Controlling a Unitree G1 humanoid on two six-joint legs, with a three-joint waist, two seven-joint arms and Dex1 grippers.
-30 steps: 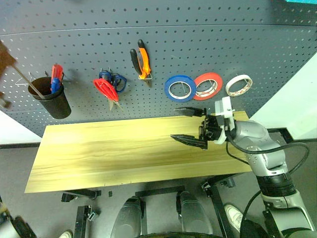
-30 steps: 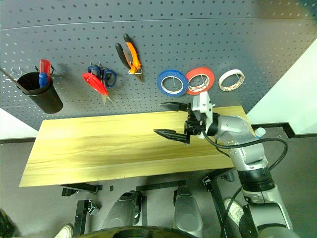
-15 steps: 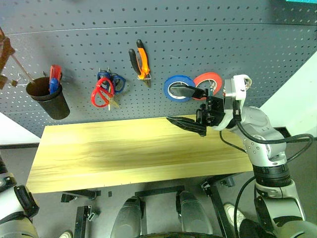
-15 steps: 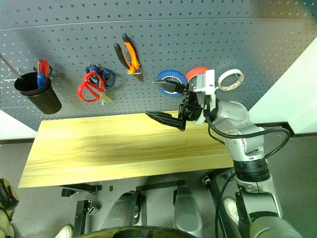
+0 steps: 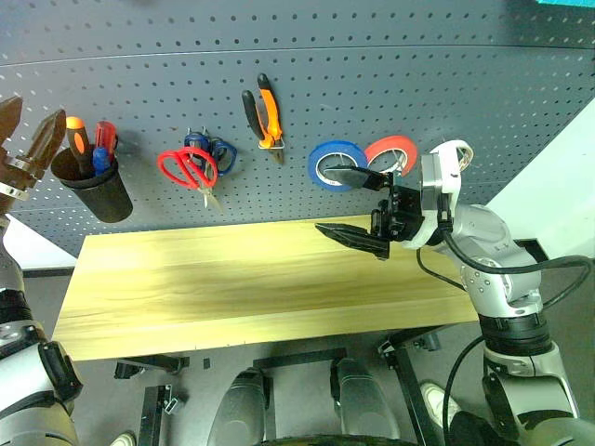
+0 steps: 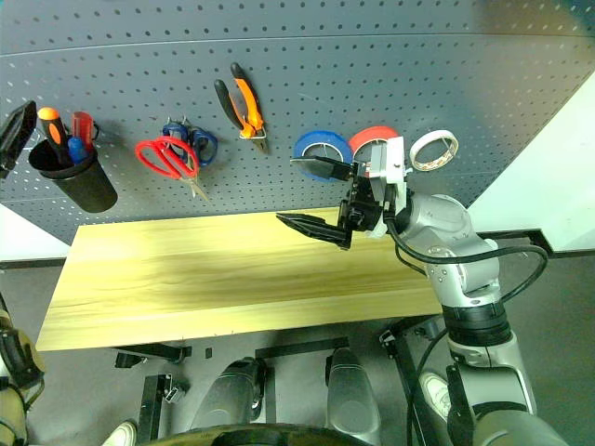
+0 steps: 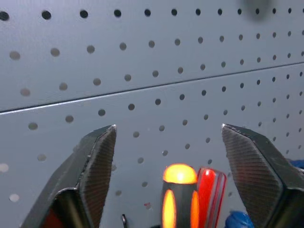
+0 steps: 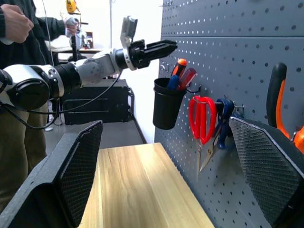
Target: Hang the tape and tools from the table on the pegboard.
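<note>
Now the slim screwdriver stands in the black cup on the pegboard, far left — a second ago it was not there. Just beside it, the left gripper has let go, fingers apart. The table is bare, so the job looks done. The right gripper hovers wide open and partly hides the tape — the cup hides the screwdriver's tip.

screwdriver now in cup; left gripper opened (above it).
</note>
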